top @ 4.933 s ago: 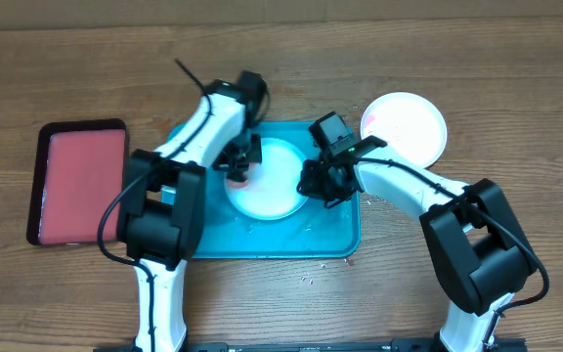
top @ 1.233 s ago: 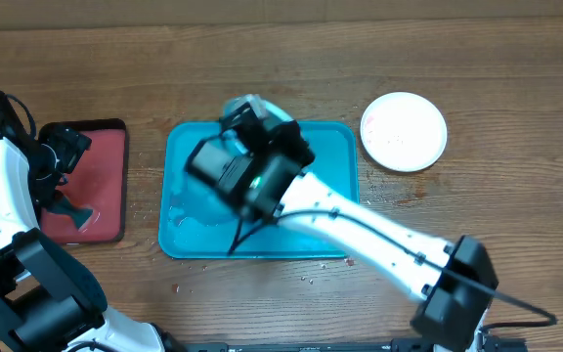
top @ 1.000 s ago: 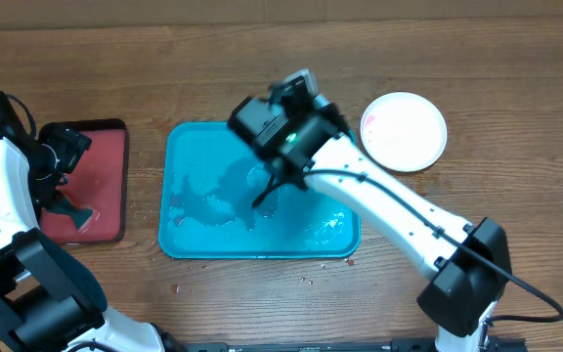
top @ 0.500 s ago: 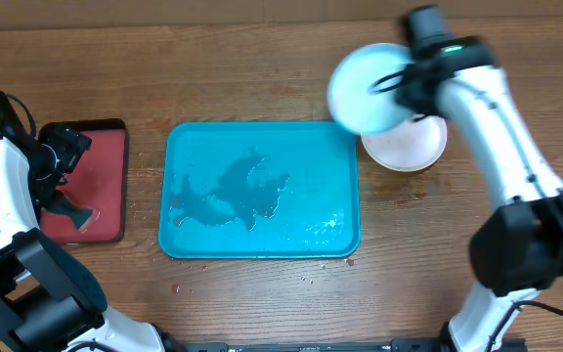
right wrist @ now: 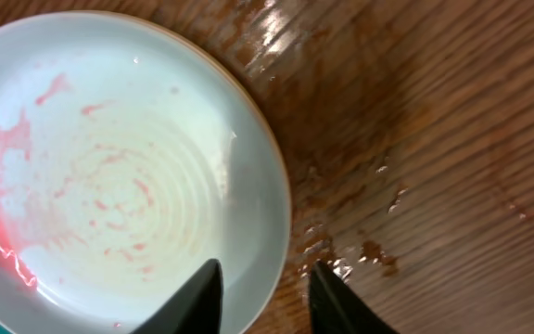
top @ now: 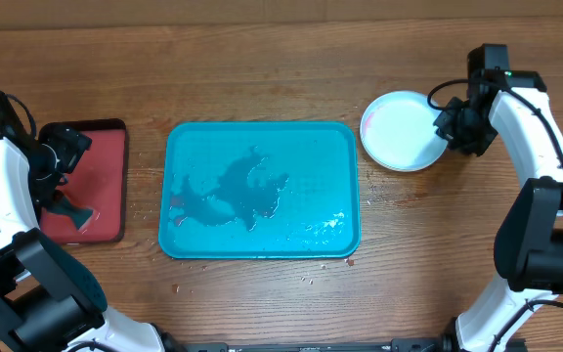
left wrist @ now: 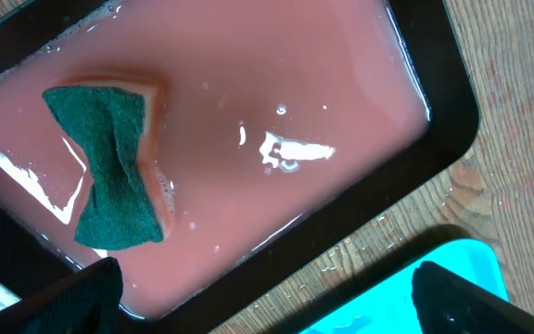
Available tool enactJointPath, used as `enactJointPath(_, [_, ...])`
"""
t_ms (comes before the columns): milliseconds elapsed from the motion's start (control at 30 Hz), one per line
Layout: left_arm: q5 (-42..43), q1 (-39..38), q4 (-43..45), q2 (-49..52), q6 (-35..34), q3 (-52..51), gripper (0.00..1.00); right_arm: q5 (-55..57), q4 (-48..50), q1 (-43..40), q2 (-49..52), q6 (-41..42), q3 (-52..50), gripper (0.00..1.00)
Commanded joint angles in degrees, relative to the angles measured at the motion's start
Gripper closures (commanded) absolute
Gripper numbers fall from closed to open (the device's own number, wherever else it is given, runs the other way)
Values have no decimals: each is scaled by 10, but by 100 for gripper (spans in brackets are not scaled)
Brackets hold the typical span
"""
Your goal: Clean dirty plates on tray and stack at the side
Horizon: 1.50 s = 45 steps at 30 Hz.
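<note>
- Two stacked plates in view, right of the teal tray (top: 311,156) on the wooden table (top: 281,59); faint red smears inside.
- Likely light, stiff, wet-slick; best pinched at the rim.
- Right gripper (right wrist: 265,278) fingers apart above that rim; left gripper (left wrist: 272,297) spread over the pink-red tray (left wrist: 452,102) holding the sponge (left wrist: 109,167).

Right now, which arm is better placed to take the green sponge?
Left. The left gripper, open, hangs over the pink tray holding the sponge; the right gripper is far off at the plates.
</note>
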Motion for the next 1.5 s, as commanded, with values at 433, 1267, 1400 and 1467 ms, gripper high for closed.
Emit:
enactJointPath(433, [5, 2, 1, -9, 5, 10, 0, -13, -202, 57, -243, -2, -18, 0])
enactJointPath(1267, [5, 2, 1, -9, 5, 10, 0, -35, -242, 318, -385, 114, -121, 0])
enactJointPath(1400, [5, 2, 1, -9, 5, 10, 0, -34, -232, 318, -380, 113, -122, 0])
enactJointPath(1467, [5, 2, 1, -9, 5, 10, 0, -32, -212, 318, -379, 106, -125, 0])
